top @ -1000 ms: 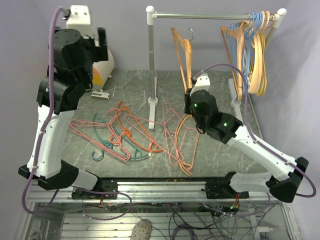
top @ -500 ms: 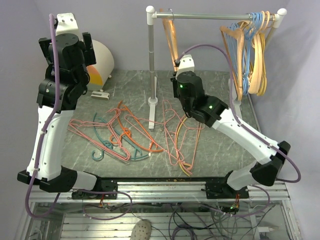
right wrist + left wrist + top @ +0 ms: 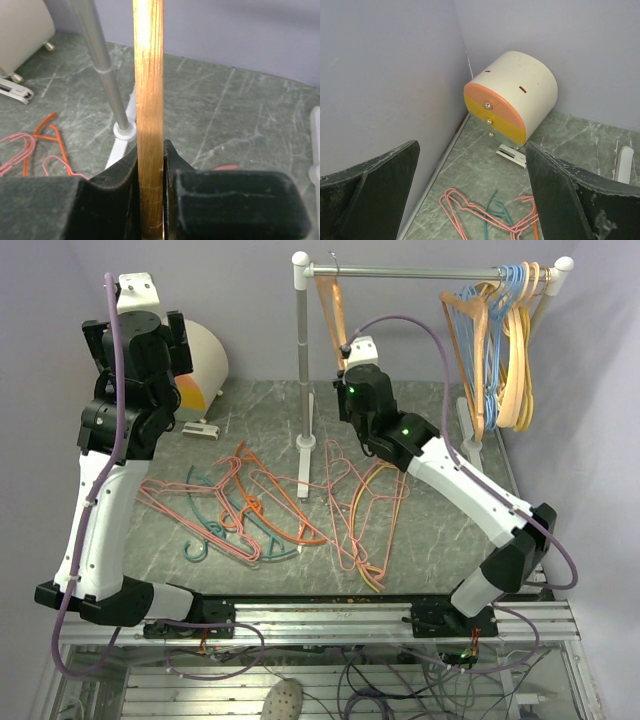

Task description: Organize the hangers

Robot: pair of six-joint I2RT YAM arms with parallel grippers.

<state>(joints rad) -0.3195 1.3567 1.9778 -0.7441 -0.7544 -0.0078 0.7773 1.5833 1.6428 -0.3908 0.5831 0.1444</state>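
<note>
The right hand (image 3: 150, 162) gripped the wooden hanger (image 3: 148, 75) under the rail (image 3: 420, 272); releasing before it hooked on could drop it.

Grey-green marbled table (image 3: 450, 530), tangle of pink, orange and teal hangers (image 3: 250, 510) left of centre, pink and yellow hangers (image 3: 365, 520) right, white rack foot (image 3: 305, 465) between, cream drawer box (image 3: 205, 365) far left.

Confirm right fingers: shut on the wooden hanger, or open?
Shut on it. In the right wrist view both right fingers press the wooden hanger from either side, with no gap showing.
</note>
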